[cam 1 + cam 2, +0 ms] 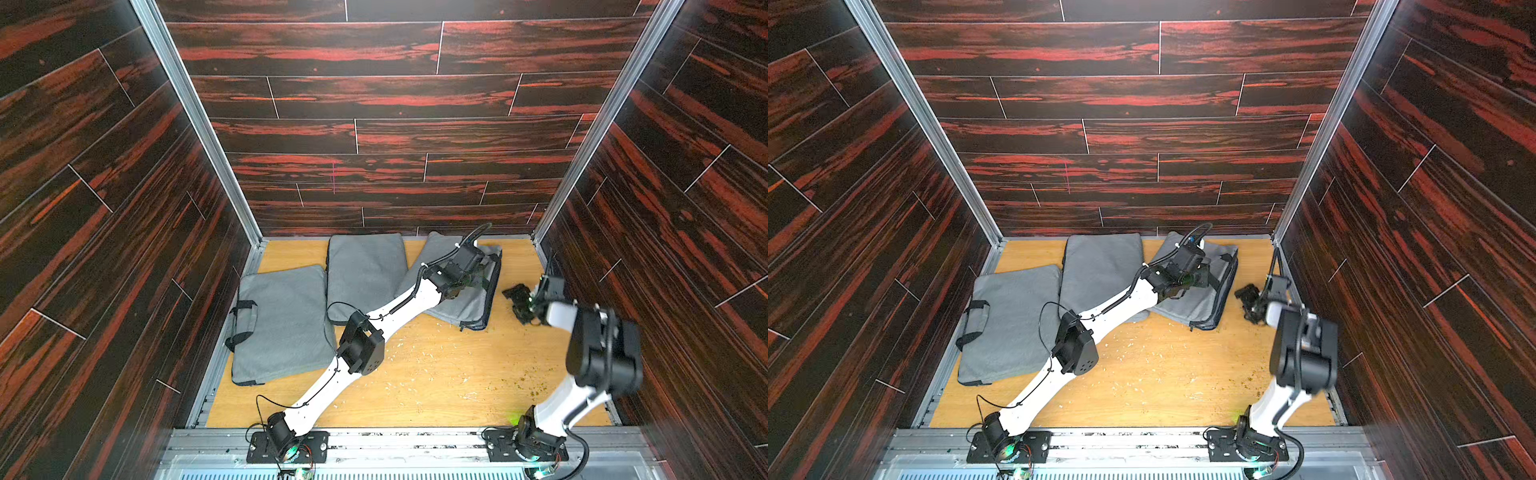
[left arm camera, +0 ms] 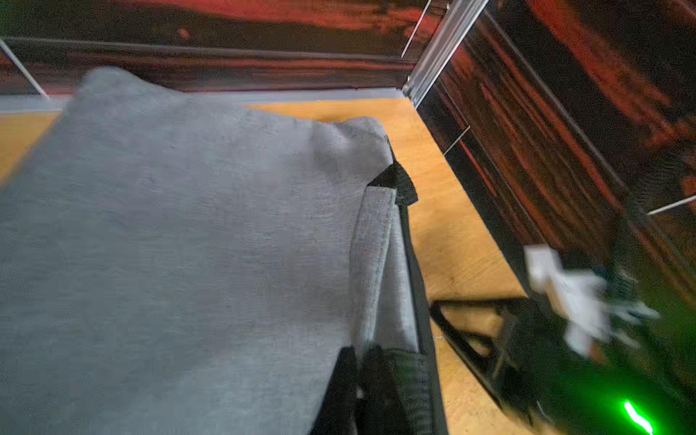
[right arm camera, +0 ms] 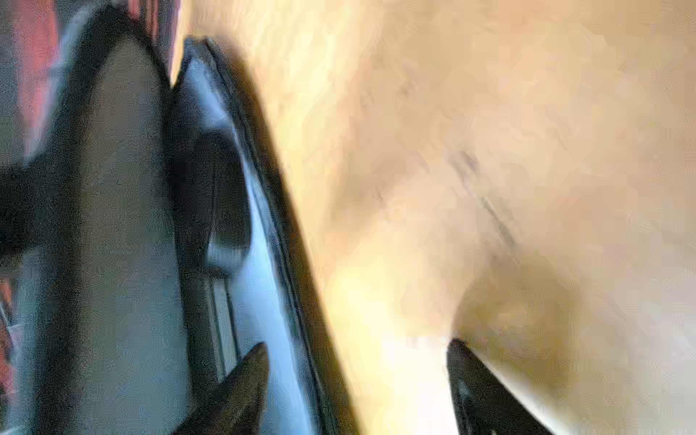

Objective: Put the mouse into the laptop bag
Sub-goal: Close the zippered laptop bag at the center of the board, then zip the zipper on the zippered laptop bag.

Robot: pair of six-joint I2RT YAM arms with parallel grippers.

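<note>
The laptop bag (image 1: 457, 301) (image 1: 1187, 305) is grey with black handles and lies at the back right of the wooden table, its zip edge facing right. My left gripper (image 1: 482, 280) (image 1: 1204, 276) (image 2: 361, 354) sits at that edge by the bag's (image 2: 188, 226) grey flap, its fingers a narrow slit apart. Whether they still pinch the flap is unclear. My right gripper (image 1: 519, 299) (image 1: 1250, 299) (image 3: 357, 346) stands open and empty beside the bag's (image 3: 124, 226) mouth. A dark rounded shape, apparently the mouse (image 3: 222, 203), lies inside against the bluish lining. This view is blurred.
Two more grey bags lie flat, one at the left (image 1: 282, 324) and one at the back middle (image 1: 365, 270). Crumbs (image 1: 436, 365) are scattered over the table. The right wall (image 1: 582, 270) stands close behind my right gripper.
</note>
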